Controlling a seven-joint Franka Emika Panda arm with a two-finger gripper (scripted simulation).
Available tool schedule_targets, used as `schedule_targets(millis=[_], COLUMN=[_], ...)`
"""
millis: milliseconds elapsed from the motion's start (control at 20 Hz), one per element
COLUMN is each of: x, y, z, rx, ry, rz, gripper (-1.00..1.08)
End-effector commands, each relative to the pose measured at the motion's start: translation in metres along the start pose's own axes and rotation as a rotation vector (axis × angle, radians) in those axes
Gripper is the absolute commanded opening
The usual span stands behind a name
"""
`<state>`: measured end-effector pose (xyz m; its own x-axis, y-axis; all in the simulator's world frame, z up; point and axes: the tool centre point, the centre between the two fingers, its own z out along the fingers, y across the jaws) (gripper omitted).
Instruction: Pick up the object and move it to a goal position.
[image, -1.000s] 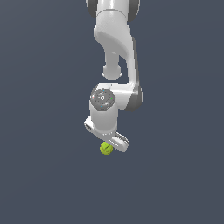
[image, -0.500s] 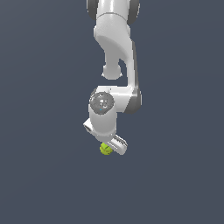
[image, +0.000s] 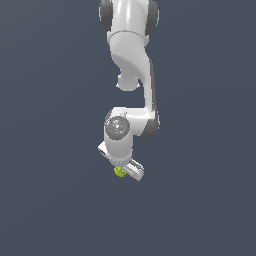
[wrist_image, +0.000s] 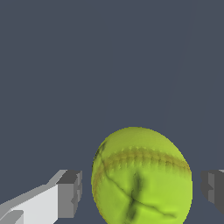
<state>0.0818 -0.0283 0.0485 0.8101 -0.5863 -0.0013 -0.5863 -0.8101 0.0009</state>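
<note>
The yellow-green ball (image: 119, 172) with dark seam markings lies on the dark grey floor, partly covered by the white gripper (image: 123, 171) that hangs over it. In the wrist view the ball (wrist_image: 141, 177) sits between the two grey fingertips (wrist_image: 70, 192), with a visible gap on each side. The gripper (wrist_image: 142, 190) is open around the ball and neither pad touches it.
The white arm (image: 132, 65) reaches down from the top of the exterior view. Plain dark grey floor (image: 200, 200) surrounds the ball on all sides.
The wrist and gripper have come down over the ball, which now shows less below the hand. The ball has stayed in place.
</note>
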Motion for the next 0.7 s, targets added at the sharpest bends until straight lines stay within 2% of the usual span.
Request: schedule_targets(millis=[0,200,250,650], x=[0.0004,0.0015,0.0015,0.0015], y=[-0.0005,-0.0011,-0.0011,-0.0011], z=[0.007,0.0071,0.0071,0.0071], rx=[0.001,0.001,0.001,0.001], ry=[0.001,0.001,0.001,0.001], rz=[0.0,0.0,0.0,0.0], gripper=[1.0,1.0,-1.0,-1.0])
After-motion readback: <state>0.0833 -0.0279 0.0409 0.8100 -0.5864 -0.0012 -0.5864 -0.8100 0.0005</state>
